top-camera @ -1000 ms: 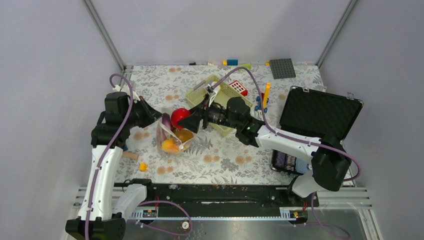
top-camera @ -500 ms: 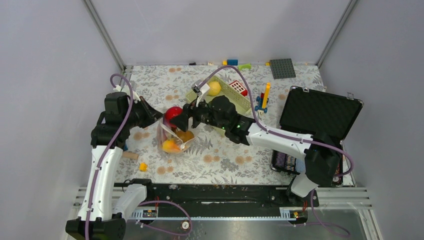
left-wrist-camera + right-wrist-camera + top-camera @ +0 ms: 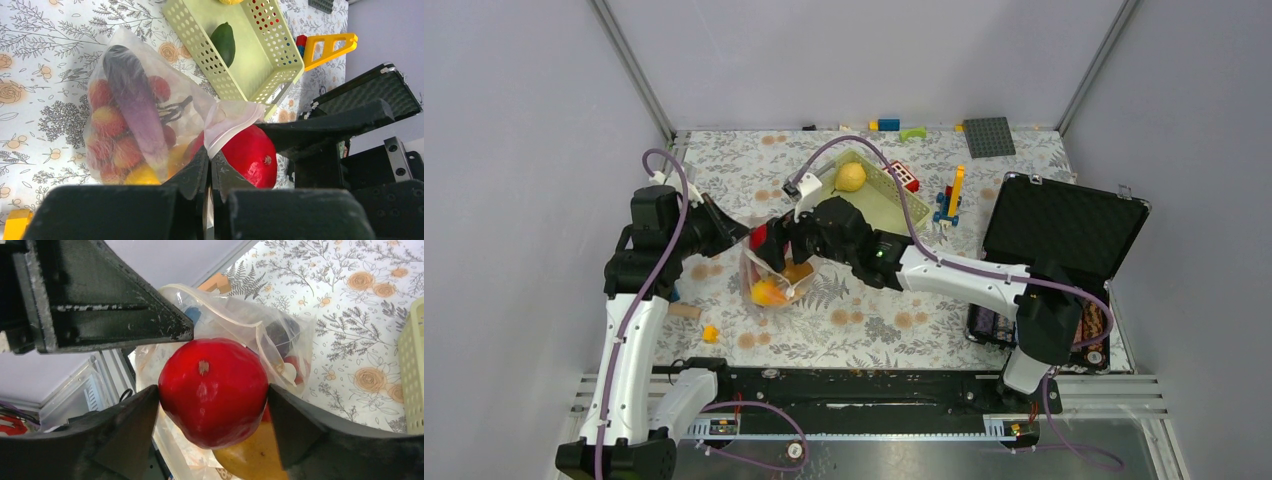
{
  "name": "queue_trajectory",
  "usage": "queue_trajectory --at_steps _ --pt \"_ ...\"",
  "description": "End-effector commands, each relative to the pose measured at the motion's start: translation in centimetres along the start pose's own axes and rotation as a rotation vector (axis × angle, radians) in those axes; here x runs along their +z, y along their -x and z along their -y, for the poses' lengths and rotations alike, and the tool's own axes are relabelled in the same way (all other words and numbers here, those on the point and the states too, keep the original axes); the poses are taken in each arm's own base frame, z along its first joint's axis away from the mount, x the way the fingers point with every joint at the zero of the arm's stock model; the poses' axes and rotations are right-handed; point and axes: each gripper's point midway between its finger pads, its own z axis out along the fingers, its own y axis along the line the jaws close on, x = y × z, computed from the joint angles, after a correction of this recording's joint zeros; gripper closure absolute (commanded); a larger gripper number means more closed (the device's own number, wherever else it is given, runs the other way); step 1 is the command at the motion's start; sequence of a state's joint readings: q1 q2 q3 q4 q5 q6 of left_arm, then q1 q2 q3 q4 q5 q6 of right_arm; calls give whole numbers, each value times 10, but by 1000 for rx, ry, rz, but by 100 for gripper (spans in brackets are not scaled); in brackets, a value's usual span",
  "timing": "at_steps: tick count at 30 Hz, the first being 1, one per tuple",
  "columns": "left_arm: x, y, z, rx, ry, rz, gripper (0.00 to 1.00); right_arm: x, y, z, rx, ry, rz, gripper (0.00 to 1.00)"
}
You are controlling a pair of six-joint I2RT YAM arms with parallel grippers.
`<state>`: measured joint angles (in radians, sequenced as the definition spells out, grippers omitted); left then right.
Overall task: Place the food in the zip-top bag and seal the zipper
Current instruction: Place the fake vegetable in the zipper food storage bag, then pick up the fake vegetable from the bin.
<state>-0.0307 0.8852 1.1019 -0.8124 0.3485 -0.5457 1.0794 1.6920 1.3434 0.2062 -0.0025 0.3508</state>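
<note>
Pinching the zip-top bag (image 3: 107,65) rim with the left gripper (image 3: 209,162) to keep it gaping, releasing the red fruit (image 3: 214,390) from the right gripper (image 3: 215,412) at its mouth.

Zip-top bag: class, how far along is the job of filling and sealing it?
Done: several fruits already sit inside the zip-top bag. In hand: the left fingers pinch its mouth edge, while the right fingers release a red fruit at the opening. Left: a lemon and a green vegetable lie in the basket, and the zipper is unsealed.
</note>
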Motion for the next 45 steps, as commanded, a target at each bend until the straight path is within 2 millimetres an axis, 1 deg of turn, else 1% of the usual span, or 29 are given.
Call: queue_trajectory --at_steps 1,2,3,6,10,13,15,17,20,22,23,27,29,30,31,35,38,42,43,44,45 --pt "-5 15 16 39 -73 64 100 6 15 -6 -16 -27 4 7" --pt "-5 16 15 39 -68 69 100 6 15 -7 -18 -26 0 1" --pt "-4 16 14 39 -66 68 100 6 15 -6 -20 -31 0 0" --pt "-3 14 15 38 -71 59 100 2 19 -6 -24 -38 13 0" --pt "-3 16 13 39 -61 66 100 -8 27 -14 -40 3 27 0" --pt "-4 16 12 37 -53 70 100 -17 38 -19 -56 24 74 0" --pt "-4 17 10 37 -45 74 100 -24 46 -18 -78 17 99 0" --pt "-4 17 11 39 -44 77 100 -31 54 -10 -91 -23 129 0" --pt "-4 18 9 38 -34 78 100 -40 73 14 -66 -140 213 0" --pt "-5 18 8 38 -31 83 100 -46 80 34 -26 -220 235 0" --pt "-5 18 8 38 -31 83 100 -49 83 48 -4 -261 240 0" --pt "-4 18 7 37 -28 81 100 -48 79 99 136 -338 192 0" --pt "-3 17 8 34 -31 76 100 -47 74 130 202 -418 151 0" --pt "-3 17 8 35 -33 74 100 -48 62 147 218 -479 97 0" --pt "-3 17 8 34 -33 71 100 -48 55 162 231 -527 67 0" --pt "-2 17 6 30 -22 74 100 -35 35 212 260 -651 -22 0" --pt "-1 16 7 31 -30 66 100 -21 16 237 278 -715 -116 0" --pt "-2 16 6 34 -26 69 100 2 -3 264 288 -782 -166 0" --pt "-2 16 7 36 -31 67 100 4 -13 272 296 -817 -194 0" --pt "-2 16 8 36 -34 64 100 7 -11 277 304 -838 -185 0" --pt "-2 16 8 36 -34 66 100 10 -14 282 307 -853 -185 0"
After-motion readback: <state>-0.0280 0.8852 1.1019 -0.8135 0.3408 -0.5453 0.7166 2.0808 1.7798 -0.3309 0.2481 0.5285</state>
